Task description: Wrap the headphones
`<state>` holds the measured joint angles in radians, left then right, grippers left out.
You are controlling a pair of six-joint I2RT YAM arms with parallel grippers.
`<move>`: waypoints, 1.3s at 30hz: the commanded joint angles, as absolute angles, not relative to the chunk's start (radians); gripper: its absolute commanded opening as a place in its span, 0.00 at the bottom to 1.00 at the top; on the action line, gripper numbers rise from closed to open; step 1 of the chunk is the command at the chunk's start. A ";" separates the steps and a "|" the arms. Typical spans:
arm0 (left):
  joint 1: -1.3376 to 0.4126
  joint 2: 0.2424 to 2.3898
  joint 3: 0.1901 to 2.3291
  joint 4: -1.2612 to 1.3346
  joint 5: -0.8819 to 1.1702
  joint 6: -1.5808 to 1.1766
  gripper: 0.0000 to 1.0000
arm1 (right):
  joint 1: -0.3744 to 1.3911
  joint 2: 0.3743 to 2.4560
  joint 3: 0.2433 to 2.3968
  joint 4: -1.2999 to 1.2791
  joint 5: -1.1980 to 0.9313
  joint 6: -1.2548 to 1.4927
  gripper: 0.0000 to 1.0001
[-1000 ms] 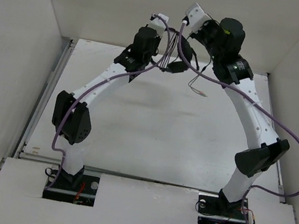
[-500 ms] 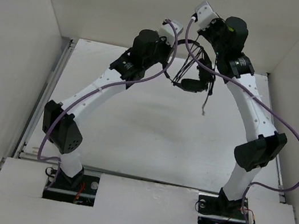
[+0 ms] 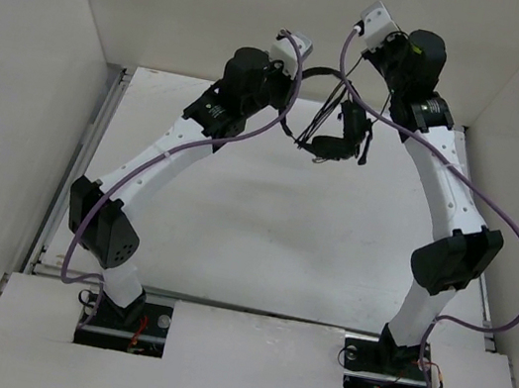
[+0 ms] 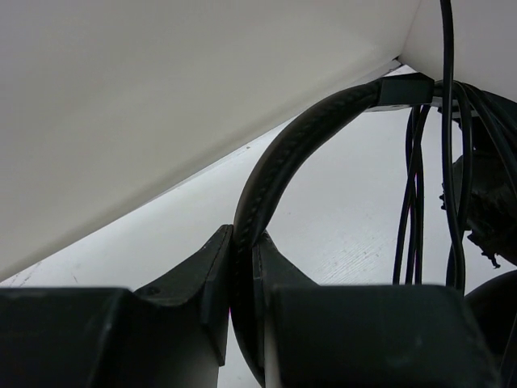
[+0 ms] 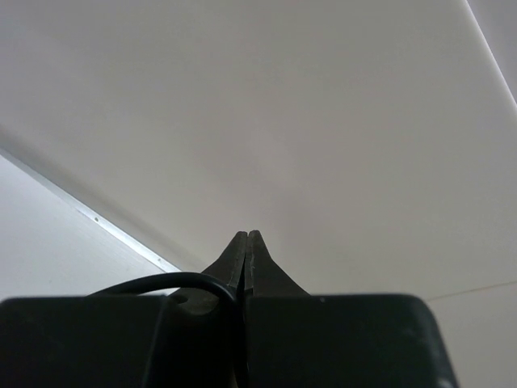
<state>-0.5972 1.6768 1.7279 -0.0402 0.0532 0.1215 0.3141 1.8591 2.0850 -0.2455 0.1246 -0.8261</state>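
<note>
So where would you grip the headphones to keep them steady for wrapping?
On the headband, side-on across its arc, as the left gripper does. It is a narrow padded strip that the jaws can span, and the cable hangs away from that spot.

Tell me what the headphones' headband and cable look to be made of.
Headband: looks like black leatherette padding, matte with a faint sheen; a stitched seam runs along it. Cable: thin, smooth, probably rubber or plastic sheathing; it hangs in limp strands.
</note>
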 commanded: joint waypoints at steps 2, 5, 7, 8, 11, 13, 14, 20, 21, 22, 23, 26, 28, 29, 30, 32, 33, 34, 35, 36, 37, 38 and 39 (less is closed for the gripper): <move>-0.605 1.600 1.778 0.015 0.083 0.083 0.00 | 0.300 1.819 2.069 -0.169 0.130 -0.798 0.00; -0.613 1.606 1.821 -0.001 0.093 0.069 0.00 | 0.289 1.819 2.056 -0.172 0.112 -0.760 0.01; -0.613 1.609 1.850 -0.011 0.101 0.057 0.00 | 0.277 1.822 2.052 -0.182 0.086 -0.714 0.02; -0.613 1.612 1.865 -0.015 0.103 0.052 0.00 | 0.269 1.825 2.051 -0.190 0.069 -0.683 0.03; -0.608 1.623 1.925 -0.034 0.107 0.031 0.00 | 0.239 1.828 2.049 -0.230 -0.023 -0.551 0.05; -0.605 1.635 1.979 -0.051 0.117 0.017 0.00 | 0.211 1.829 2.039 -0.261 -0.133 -0.423 0.06; -0.605 1.641 2.009 -0.058 0.124 0.012 0.00 | 0.197 1.829 2.027 -0.268 -0.206 -0.354 0.06; -0.617 1.678 2.127 -0.095 0.162 0.012 0.00 | 0.156 1.841 1.979 -0.244 -0.439 -0.125 0.06; -0.617 1.680 2.132 -0.100 0.172 0.018 0.00 | 0.154 1.842 1.983 -0.239 -0.443 -0.115 0.06; -0.614 1.680 2.135 -0.100 0.173 0.015 0.00 | 0.151 1.847 1.990 -0.238 -0.448 -0.112 0.07; -0.611 1.681 2.141 -0.100 0.173 0.012 0.00 | 0.143 1.850 1.994 -0.238 -0.456 -0.107 0.07; -0.608 1.689 2.169 -0.101 0.172 0.003 0.00 | 0.131 1.861 1.980 -0.235 -0.480 -0.080 0.09; -0.611 1.698 2.193 -0.101 0.170 -0.002 0.00 | 0.131 1.862 1.954 -0.218 -0.512 -0.039 0.09; -0.613 1.703 2.204 -0.101 0.170 -0.008 0.00 | 0.131 1.862 1.939 -0.204 -0.531 -0.014 0.09; -0.611 1.707 2.216 -0.103 0.172 -0.014 0.00 | 0.133 1.862 1.927 -0.193 -0.547 0.012 0.10; -0.610 1.720 2.246 -0.109 0.175 -0.024 0.00 | 0.134 1.864 1.901 -0.166 -0.593 0.073 0.11; -0.607 1.726 2.256 -0.110 0.172 -0.031 0.00 | 0.134 1.867 1.888 -0.150 -0.616 0.109 0.11; -0.605 1.730 2.269 -0.110 0.170 -0.037 0.00 | 0.134 1.868 1.872 -0.131 -0.639 0.142 0.11; -0.602 1.735 2.282 -0.110 0.172 -0.046 0.00 | 0.134 1.868 1.850 -0.106 -0.662 0.181 0.11; -0.601 1.741 2.298 -0.110 0.170 -0.052 0.00 | 0.136 1.868 1.827 -0.077 -0.685 0.220 0.12; -0.599 1.750 2.319 -0.110 0.166 -0.063 0.00 | 0.136 1.868 1.798 -0.037 -0.716 0.273 0.12; -0.597 1.756 2.333 -0.110 0.163 -0.069 0.00 | 0.136 1.868 1.778 -0.005 -0.736 0.309 0.12; -0.596 1.764 2.350 -0.110 0.158 -0.078 0.00 | 0.136 1.867 1.754 0.038 -0.758 0.355 0.12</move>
<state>-0.6033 1.7821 2.2444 -0.2253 0.1535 0.0090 0.1390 1.8610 1.8008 -0.1188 -0.6521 0.1783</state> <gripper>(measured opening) 0.101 0.116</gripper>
